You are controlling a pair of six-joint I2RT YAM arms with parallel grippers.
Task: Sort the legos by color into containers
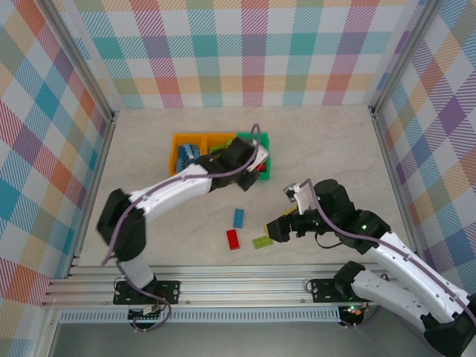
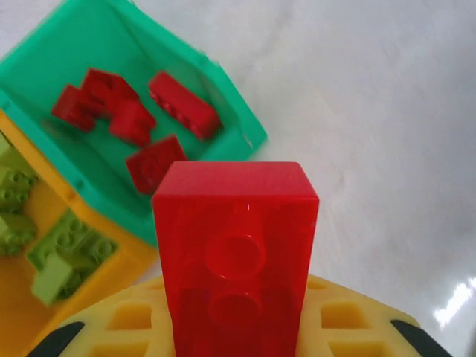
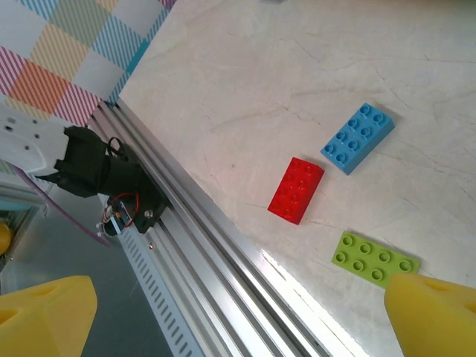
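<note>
Red lego clamped in left end effector; right end effector spread empty.

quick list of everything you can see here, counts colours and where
bins: three joined, two orange, one green, far middle of table
red bricks: at least four, in green bin
lime green bricks: several, middle orange bin
blue bricks: several, left orange bin
loose bricks: three, blue, red, lime green, near table edge
held red brick: one
left end effector: shut on it, by green bin
right end effector: open, above loose bricks
</note>
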